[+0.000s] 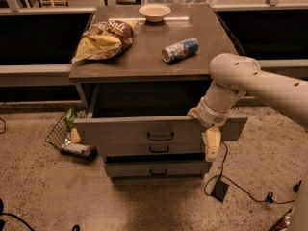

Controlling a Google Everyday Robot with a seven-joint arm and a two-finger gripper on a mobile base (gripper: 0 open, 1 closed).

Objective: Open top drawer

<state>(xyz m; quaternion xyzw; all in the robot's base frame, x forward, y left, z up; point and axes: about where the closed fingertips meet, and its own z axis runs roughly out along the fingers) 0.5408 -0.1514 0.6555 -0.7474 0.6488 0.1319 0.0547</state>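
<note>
A single camera looks down from a raised spot in front of the cabinet (144,61). It faces the drawer fronts almost squarely and tilts steeply enough to show the whole top, from the near edge to the bowl (154,12) at the far edge. It stands at middle range: the entire cabinet fits the frame, with floor (43,191) on both sides and below. The arm (269,85) enters from the right edge. The gripper (212,146) hangs right of centre, in front of the right end of the pulled-out top drawer (125,131).
</note>
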